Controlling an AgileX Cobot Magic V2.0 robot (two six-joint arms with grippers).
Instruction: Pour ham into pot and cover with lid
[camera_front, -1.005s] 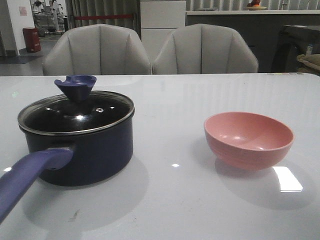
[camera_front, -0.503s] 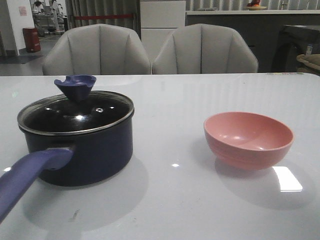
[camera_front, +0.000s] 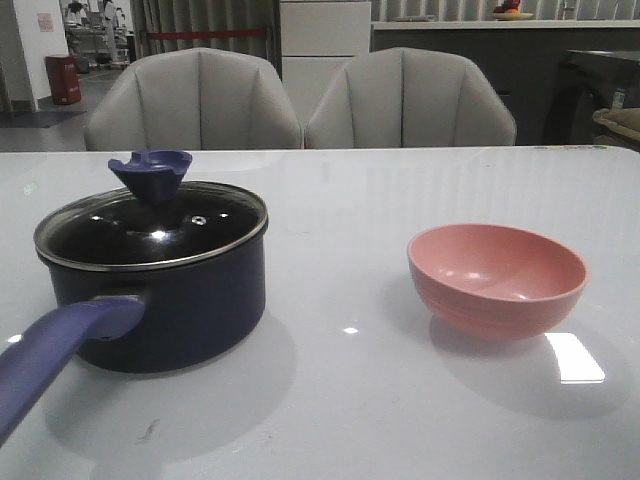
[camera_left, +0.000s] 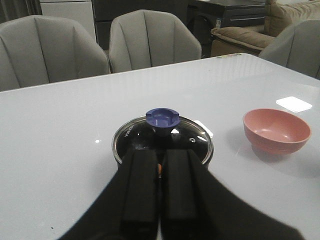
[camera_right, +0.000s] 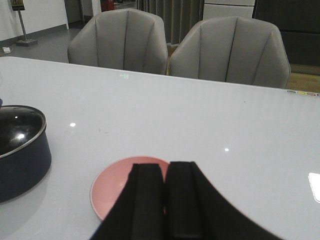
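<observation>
Both pincers hang above the desk with fingers pressed together and nothing between them: our left pincer (camera_left: 160, 192) faces the pot from the near side, our right pincer (camera_right: 165, 200) the pink bowl

Going from the left, the pot (camera_front: 160, 290) stands on the left half of the white desk (camera_front: 340, 400), its long blue-purple handle (camera_front: 55, 350) running toward us. We judge it the heavy piece here, rigid metal, steady enough to stay put when the lid is lifted. The lid (camera_front: 150, 225) already rests flat on the pot's rim: dark glass inside a steel ring, a small vent hole, a blue funnel-shaped knob (camera_front: 150, 172) on top. Glass is slick and would chip if knocked, so we would take it by the knob alone, fingers closing under its flared top, and lift straight up

Well apart to the right stands the pink bowl (camera_front: 497, 278), upright, smooth and glossy. We expect it to be light and stiff, likely to skid on the polished desk, so a grip over its rim wall seems the sound choice

The ham we cannot see: the bowl's visible inside looks bare, and the dark lid hides the pot's contents
</observation>
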